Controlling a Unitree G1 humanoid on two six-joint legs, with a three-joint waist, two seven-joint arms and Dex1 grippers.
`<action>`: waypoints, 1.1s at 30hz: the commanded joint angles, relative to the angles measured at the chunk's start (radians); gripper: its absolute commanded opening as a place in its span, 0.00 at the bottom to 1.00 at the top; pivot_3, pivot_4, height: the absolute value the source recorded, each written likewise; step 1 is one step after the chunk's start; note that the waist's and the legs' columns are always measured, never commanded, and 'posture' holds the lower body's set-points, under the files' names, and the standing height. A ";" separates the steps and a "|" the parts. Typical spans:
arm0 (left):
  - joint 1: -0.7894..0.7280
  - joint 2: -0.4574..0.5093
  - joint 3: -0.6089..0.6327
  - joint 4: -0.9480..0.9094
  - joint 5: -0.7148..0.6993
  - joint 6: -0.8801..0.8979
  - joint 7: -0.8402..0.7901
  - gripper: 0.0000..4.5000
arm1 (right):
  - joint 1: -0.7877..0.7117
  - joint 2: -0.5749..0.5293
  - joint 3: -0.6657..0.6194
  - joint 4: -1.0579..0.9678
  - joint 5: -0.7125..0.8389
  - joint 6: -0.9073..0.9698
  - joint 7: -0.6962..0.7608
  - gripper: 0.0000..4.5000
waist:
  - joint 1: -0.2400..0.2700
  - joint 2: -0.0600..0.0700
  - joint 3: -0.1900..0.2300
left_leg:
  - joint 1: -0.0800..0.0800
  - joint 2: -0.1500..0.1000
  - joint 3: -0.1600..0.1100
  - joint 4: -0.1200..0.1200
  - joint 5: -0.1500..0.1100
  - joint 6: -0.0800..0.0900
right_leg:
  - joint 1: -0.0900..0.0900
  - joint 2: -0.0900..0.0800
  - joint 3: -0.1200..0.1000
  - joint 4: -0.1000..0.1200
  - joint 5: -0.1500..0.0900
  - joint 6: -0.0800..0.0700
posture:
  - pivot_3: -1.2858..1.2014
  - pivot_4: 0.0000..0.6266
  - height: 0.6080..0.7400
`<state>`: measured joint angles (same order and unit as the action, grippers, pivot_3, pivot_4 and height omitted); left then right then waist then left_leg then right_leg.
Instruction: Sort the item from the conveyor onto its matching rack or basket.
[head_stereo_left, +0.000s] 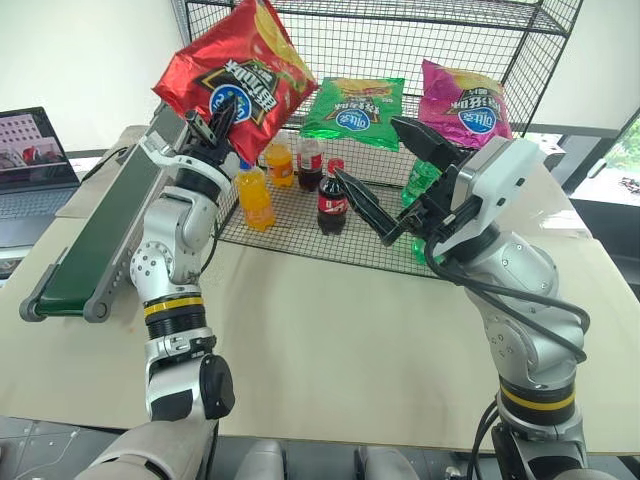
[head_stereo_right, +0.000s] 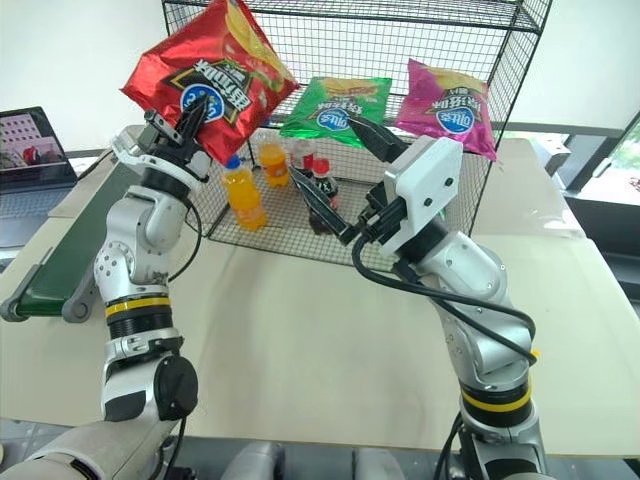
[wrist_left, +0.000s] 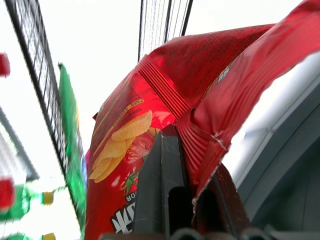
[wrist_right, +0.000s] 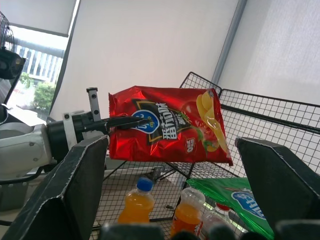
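I have the glossy red crinkly chip bag (head_stereo_left: 237, 78), with its blue-white round logo, white lettering and printed yellow crisps, pinched at its crimped lower edge by my left pincer (head_stereo_left: 222, 118), held up in front of the tall black wire-mesh rack (head_stereo_left: 440, 50). My right pincer (head_stereo_left: 387, 175) stands wide, holding nothing. On the rack I count two other foil bags, one green (head_stereo_left: 354, 108), one magenta (head_stereo_left: 464, 103), and on its grid floor two orange plastic bottles (head_stereo_left: 255, 197) and two dark cola bottles (head_stereo_left: 332, 203). The dark-green belt conveyor (head_stereo_left: 95, 243) sits on the pale desk (head_stereo_left: 350, 340).
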<state>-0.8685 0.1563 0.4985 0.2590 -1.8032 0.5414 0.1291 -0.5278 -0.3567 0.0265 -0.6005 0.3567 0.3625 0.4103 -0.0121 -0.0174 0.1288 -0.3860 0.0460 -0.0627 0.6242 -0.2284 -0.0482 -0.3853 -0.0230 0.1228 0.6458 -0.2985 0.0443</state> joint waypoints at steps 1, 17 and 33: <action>-0.007 -0.040 0.018 -0.006 0.014 -0.013 -0.013 0.01 | -0.026 -0.002 -0.012 -0.020 0.001 -0.008 -0.001 1.00 | 0.001 0.000 0.000 | 0.000 0.000 0.000 0.000 0.000 0.000 | 0.000 0.000 0.000 0.000 0.000 0.000 | 0.52 0.24 1.00; -0.038 -0.198 0.077 -0.039 0.050 -0.164 0.050 0.01 | -0.033 -0.011 -0.012 -0.034 0.000 0.016 -0.005 1.00 | 0.003 -0.001 0.001 | -0.001 0.000 -0.001 0.001 0.000 0.000 | 0.000 0.000 0.000 -0.001 0.000 0.000 | 0.52 0.24 1.00; -0.383 -0.082 0.149 0.498 0.299 -0.222 -0.151 0.01 | -0.067 0.007 0.001 -0.023 -0.016 0.016 -0.031 1.00 | 0.000 -0.001 0.001 | -0.002 -0.001 -0.002 0.000 0.000 0.001 | 0.000 0.000 -0.001 -0.004 0.000 0.001 | 0.52 0.24 1.00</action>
<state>-1.1999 0.0513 0.6370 0.7304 -1.5317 0.3239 0.0185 -0.5830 -0.3509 0.0321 -0.5980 0.3472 0.3815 0.3911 -0.0117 -0.0185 0.1296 -0.3882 0.0445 -0.0648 0.6238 -0.2278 -0.0474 -0.3851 -0.0231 0.1220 0.6419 -0.2982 0.0455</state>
